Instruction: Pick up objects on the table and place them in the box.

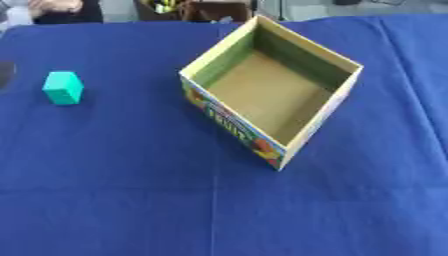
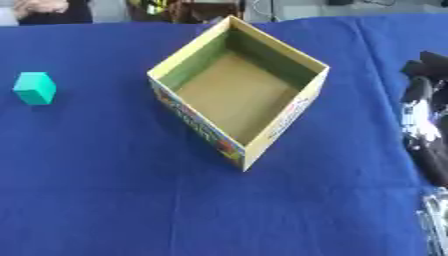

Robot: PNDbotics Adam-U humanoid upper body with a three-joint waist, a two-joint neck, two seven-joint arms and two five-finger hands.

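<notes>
The black right robot hand (image 2: 426, 125) shows right of the open printed cardboard box (image 1: 325, 116), holding nothing; its fingers perhaps relaxed, though I cannot tell. A teal block (image 1: 63, 87) sits well left of the box on the blue-clothed desk (image 1: 114, 200).

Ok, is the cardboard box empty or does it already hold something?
Empty. The cardboard box stands upright and open-topped, its brown floor bare in both views. The teal block sits outside it on the blue tablecloth.
</notes>
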